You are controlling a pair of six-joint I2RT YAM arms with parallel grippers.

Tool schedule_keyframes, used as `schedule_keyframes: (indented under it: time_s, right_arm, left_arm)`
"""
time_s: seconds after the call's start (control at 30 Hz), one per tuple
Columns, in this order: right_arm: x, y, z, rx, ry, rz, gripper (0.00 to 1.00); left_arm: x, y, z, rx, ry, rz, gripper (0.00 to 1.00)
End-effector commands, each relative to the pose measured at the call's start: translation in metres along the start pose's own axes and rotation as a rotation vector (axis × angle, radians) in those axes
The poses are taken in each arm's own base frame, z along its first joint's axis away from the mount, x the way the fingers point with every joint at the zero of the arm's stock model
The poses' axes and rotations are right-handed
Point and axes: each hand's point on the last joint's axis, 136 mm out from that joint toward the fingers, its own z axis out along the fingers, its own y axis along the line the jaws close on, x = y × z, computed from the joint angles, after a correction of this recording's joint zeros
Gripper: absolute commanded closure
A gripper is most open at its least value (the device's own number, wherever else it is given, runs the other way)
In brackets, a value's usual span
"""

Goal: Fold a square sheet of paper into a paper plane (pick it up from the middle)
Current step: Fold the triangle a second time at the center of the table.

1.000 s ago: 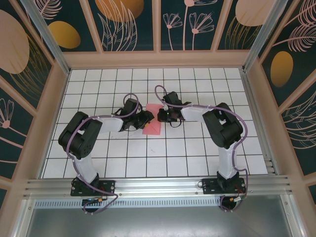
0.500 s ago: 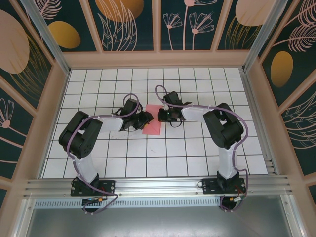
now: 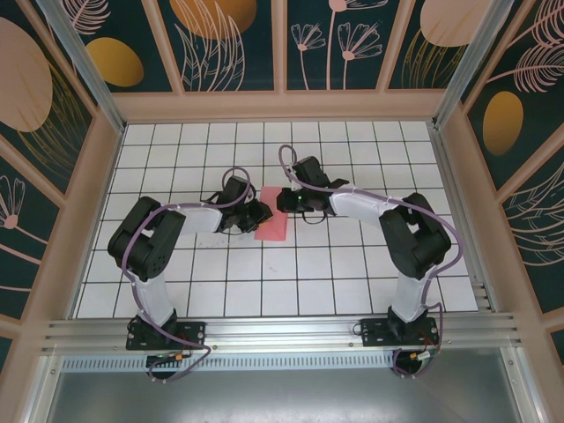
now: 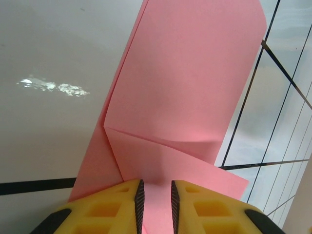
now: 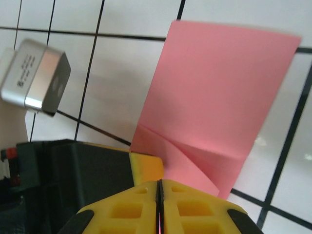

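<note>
A: Where's the square sheet of paper (image 3: 273,217) now?

B: Flat on the white gridded surface (image 3: 317,282), between the two grippers. It isn't square any more. It reads as a narrow doubled strip, and the left wrist view shows one corner turned in on a slanted crease (image 4: 161,141).

A: Who has hold of it?

B: The right gripper (image 5: 160,187), at the sheet's far right edge, has its fingers nearly together with a thin pink line visible between them, but it is raised above the sheet, so I judge it is not clamped on it. The left gripper (image 4: 156,191), at the sheet's left edge, shows a narrow gap with pink in it. I cannot tell whether it pinches a raised fold or only stands over the paper.

A: So which step?

B: An early one, I'd say, shaping the nose, with no dart and no centre ridge yet. The next move calls for one gripper pinning the sheet while the other turns in the matching corner and presses the crease flat without dragging the thin paper.

A: And around it?

B: Tiles on every side of the sheet, then a wooden frame (image 3: 282,106) and dark teal panels (image 3: 344,44) painted with flowers.
</note>
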Motion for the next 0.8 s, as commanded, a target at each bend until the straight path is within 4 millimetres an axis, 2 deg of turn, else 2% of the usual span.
schedule_keyframes:
  time_s: [0.0, 0.17, 0.4, 0.77]
  right_arm:
    - [0.022, -0.005, 0.005, 0.005, 0.068, -0.008, 0.89]
    - [0.029, -0.023, 0.021, 0.068, 0.097, 0.004, 0.89]
    - [0.026, -0.04, 0.037, 0.104, 0.105, 0.022, 0.9]
    - [0.031, -0.054, 0.042, 0.104, 0.113, 0.078, 0.9]
  left_arm:
    - [-0.001, 0.011, 0.004, -0.056, -0.001, 0.012, 0.77]
    - [-0.002, 0.011, 0.004, -0.058, -0.002, 0.012, 0.77]
    - [0.0, 0.005, -0.003, -0.035, -0.006, 0.012, 0.76]
    - [0.005, 0.004, -0.007, -0.008, 0.005, -0.014, 0.6]
